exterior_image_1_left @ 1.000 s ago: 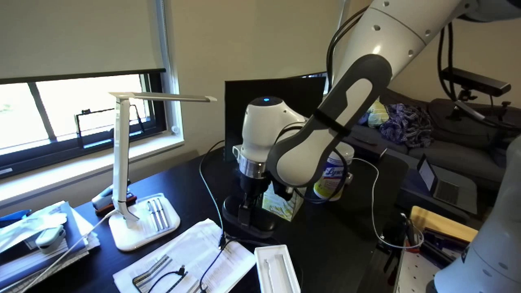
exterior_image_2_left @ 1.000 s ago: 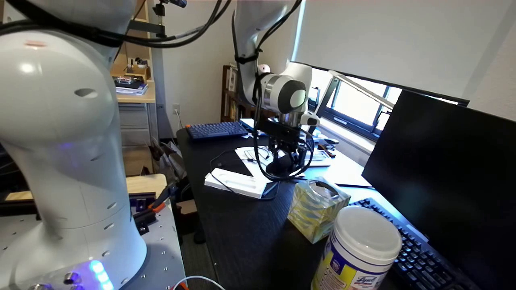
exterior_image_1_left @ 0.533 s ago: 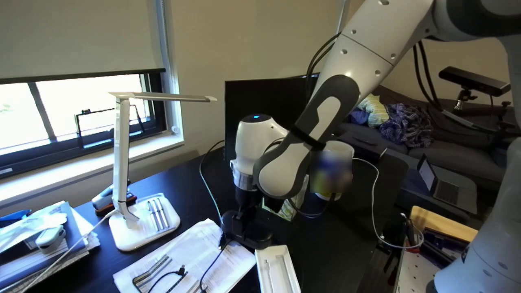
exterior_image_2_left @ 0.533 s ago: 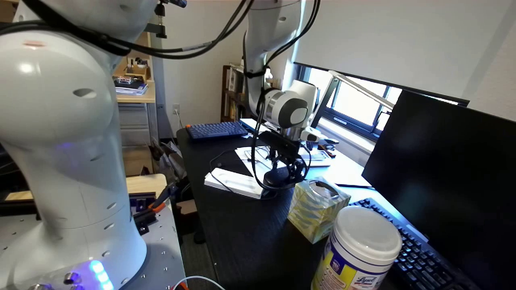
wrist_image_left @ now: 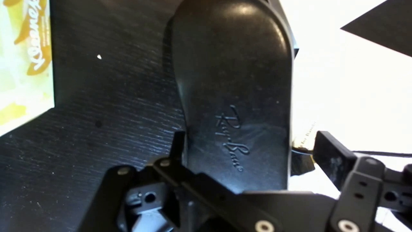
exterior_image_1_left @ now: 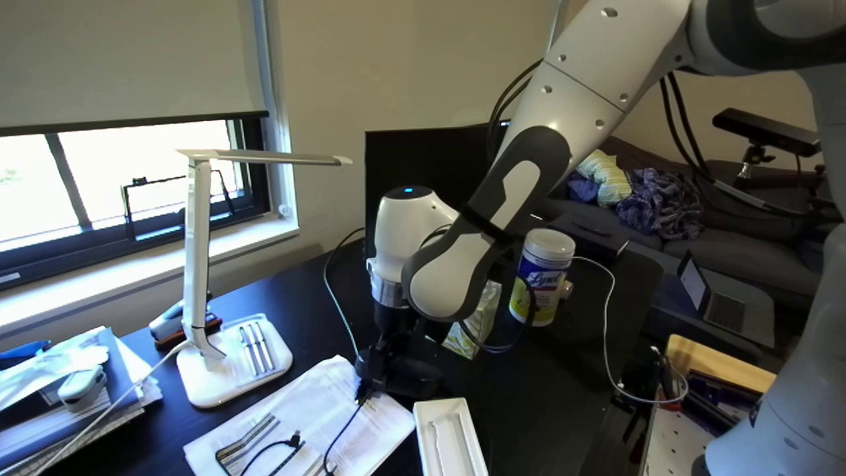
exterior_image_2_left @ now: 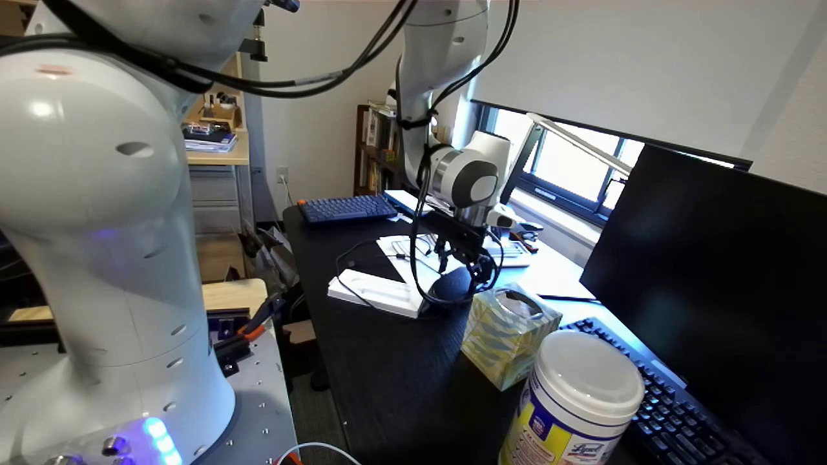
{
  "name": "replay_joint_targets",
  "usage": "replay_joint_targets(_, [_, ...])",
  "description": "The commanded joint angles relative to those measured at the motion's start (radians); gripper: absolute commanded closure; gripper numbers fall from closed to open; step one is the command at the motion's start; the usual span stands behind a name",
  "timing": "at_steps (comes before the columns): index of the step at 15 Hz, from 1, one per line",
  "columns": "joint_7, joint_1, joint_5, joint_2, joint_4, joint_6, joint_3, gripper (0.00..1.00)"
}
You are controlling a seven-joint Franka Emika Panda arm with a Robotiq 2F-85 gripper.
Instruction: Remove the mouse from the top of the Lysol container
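Observation:
My gripper (wrist_image_left: 252,145) is open around a black case (wrist_image_left: 238,74) with Ray-Ban lettering. The left finger is close against the case's edge; a gap shows at the right finger. In both exterior views the case (exterior_image_1_left: 413,378) (exterior_image_2_left: 450,284) is low at the desk under the gripper (exterior_image_1_left: 390,354); I cannot tell whether all of it rests on the desk. The yellow Lysol container (exterior_image_1_left: 543,281) (exterior_image_2_left: 568,426) stands upright with nothing on its whitish top. No mouse is recognisable in these views. The patterned tissue box (exterior_image_2_left: 507,339) (wrist_image_left: 24,61) stands between container and gripper.
A white tray (exterior_image_1_left: 449,433) (exterior_image_2_left: 371,290) lies just beside the case. Papers (exterior_image_1_left: 310,423), a cable and a desk lamp (exterior_image_1_left: 198,258) are near it. A monitor (exterior_image_2_left: 704,278) and keyboard (exterior_image_2_left: 672,407) stand behind the tissue box and container. An arm cable (exterior_image_1_left: 496,347) loops low by the tissue box.
The arm has come lower and moved away from the Lysol container. The black case has shifted with it toward the white tray and changed its tilt. The Lysol container and tissue box have not moved.

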Motion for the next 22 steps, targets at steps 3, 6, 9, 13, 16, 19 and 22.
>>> replay_joint_targets(3, [-0.026, 0.015, -0.013, -0.078, -0.05, 0.024, 0.001, 0.0])
replay_joint_targets(6, [-0.003, 0.058, -0.064, -0.155, -0.094, 0.017, -0.02, 0.0])
replay_joint_targets(9, [0.017, 0.107, -0.161, -0.281, -0.158, -0.052, -0.046, 0.0])
replay_joint_targets(13, [0.007, 0.097, -0.221, -0.483, -0.249, -0.158, -0.024, 0.0])
replay_joint_targets(16, [-0.021, 0.064, -0.208, -0.634, -0.31, -0.232, -0.009, 0.0])
replay_joint_targets(19, [-0.135, 0.047, -0.104, -0.746, -0.375, -0.232, -0.02, 0.0])
replay_joint_targets(22, [-0.279, 0.051, 0.018, -0.855, -0.438, -0.264, -0.06, 0.0])
